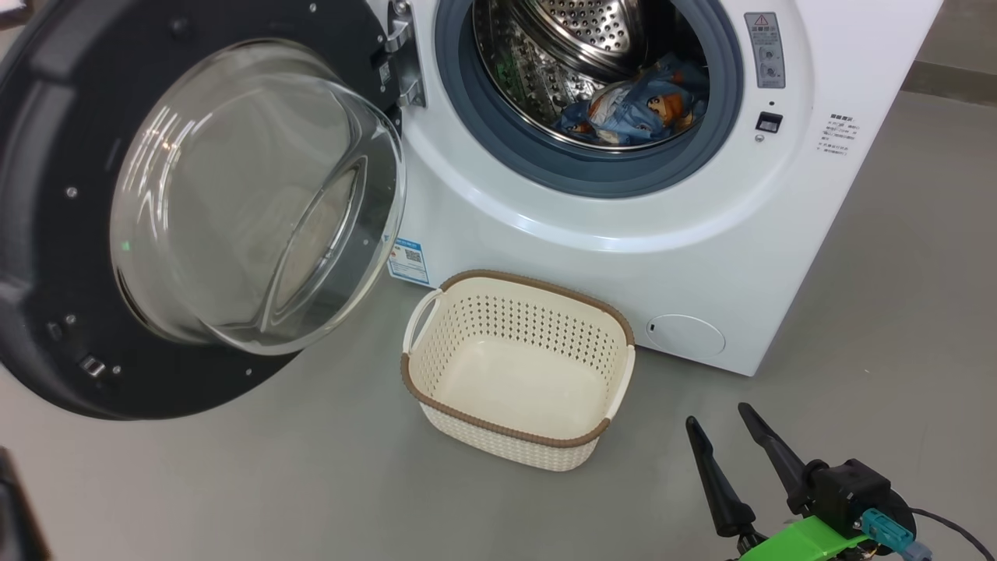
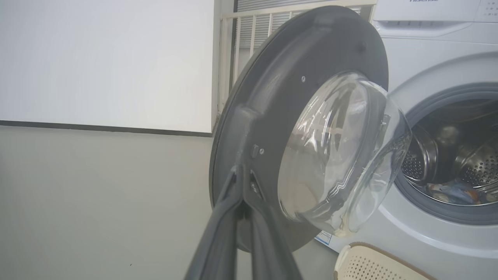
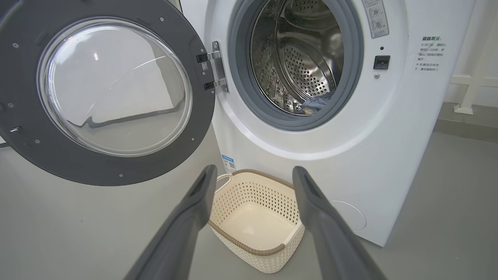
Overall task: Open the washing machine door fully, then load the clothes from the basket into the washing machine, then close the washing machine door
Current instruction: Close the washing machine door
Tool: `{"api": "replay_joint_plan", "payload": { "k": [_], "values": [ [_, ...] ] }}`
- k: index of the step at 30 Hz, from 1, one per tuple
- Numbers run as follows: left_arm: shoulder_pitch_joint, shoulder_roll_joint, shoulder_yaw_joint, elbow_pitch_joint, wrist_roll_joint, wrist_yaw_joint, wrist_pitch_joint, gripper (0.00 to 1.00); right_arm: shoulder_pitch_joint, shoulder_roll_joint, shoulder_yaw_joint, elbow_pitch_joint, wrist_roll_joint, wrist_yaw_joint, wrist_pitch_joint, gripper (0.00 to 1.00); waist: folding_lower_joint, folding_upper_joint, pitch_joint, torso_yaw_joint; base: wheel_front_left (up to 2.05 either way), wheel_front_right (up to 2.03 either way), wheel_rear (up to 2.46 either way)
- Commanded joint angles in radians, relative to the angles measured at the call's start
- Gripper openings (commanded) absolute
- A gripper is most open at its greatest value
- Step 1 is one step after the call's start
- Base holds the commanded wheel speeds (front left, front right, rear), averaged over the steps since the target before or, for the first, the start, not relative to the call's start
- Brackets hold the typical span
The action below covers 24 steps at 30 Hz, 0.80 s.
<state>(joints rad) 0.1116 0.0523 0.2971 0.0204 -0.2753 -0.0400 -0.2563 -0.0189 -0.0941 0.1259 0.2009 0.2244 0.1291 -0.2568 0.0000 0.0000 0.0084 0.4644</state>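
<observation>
The left end effector (image 2: 242, 175), slim dark fingers (image 2: 218, 233) drawn together, was clear of the glossy black washing machine door (image 2: 272, 97), swung open leftward with its bulging glass bowl (image 2: 342, 155) pointing rightward. The right end effector (image 1: 717, 414) hovered, fingers spread, near the perforated cream basket (image 1: 537, 319). The blue printed clothes (image 1: 639, 105) lay inside the steel drum (image 1: 576, 31) of the white washing machine (image 1: 545, 257).
</observation>
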Motion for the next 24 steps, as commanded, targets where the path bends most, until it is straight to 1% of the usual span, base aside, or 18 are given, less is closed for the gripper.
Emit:
{"api": "replay_joint_plan", "payload": {
  "k": [1,3,7,8,10,12,14,17,20,24],
  "values": [
    [-0.072,0.039,0.057,-0.034,-0.02,-0.012,-0.006,0.0,-0.009,-0.001,0.02,-0.029,0.002,0.002,-0.005,1.0,0.0,0.0,0.002,0.0,0.0,0.0,0.0],
    [-0.112,0.066,0.087,-0.031,-0.043,-0.027,-0.006,0.0,-0.009,-0.001,0.018,-0.031,0.002,0.002,-0.005,1.0,0.0,0.0,0.005,0.0,0.0,0.0,0.0],
    [-0.202,0.123,0.142,0.003,-0.124,-0.048,-0.004,0.0,-0.013,-0.001,0.018,-0.034,0.002,0.002,-0.005,1.0,0.0,0.0,0.014,-0.002,0.0,0.0,0.0],
    [-0.254,0.139,0.174,0.023,-0.189,-0.054,0.007,0.0,-0.016,-0.001,0.018,-0.034,0.002,0.002,-0.005,1.0,0.0,0.0,0.018,-0.003,0.0,0.0,0.0],
    [-0.303,0.162,0.204,0.062,-0.252,-0.061,0.016,0.0,-0.019,0.0,0.017,-0.033,0.003,0.002,-0.005,1.0,0.0,0.0,0.023,-0.005,0.0,0.0,0.0],
    [-0.361,0.182,0.238,0.112,-0.342,-0.068,0.046,0.0,-0.02,-0.001,0.015,-0.029,0.005,0.002,-0.005,1.0,0.0,0.0,0.027,-0.007,0.0,0.0,0.0],
    [-0.411,0.223,0.262,0.168,-0.408,-0.074,0.081,0.0,-0.02,-0.002,0.014,-0.027,0.006,0.002,-0.005,1.0,0.0,0.0,0.032,-0.009,0.0,0.0,0.0],
    [-0.473,0.29,0.284,0.265,-0.481,-0.081,0.132,0.0,-0.025,-0.007,0.013,-0.027,0.007,0.002,-0.005,1.0,0.0,0.0,0.045,-0.015,0.0,0.0,0.0],
    [-0.534,0.342,0.299,0.364,-0.552,-0.085,0.177,0.0,-0.031,-0.014,0.013,-0.03,0.006,0.002,-0.005,1.0,0.0,0.0,0.06,-0.02,0.0,0.0,0.0],
    [-0.61,0.384,0.309,0.472,-0.66,-0.089,0.244,0.0,-0.039,-0.025,0.011,-0.033,0.004,0.002,-0.005,1.0,0.0,0.0,0.078,-0.026,0.0,0.0,0.0]
  ]
}}
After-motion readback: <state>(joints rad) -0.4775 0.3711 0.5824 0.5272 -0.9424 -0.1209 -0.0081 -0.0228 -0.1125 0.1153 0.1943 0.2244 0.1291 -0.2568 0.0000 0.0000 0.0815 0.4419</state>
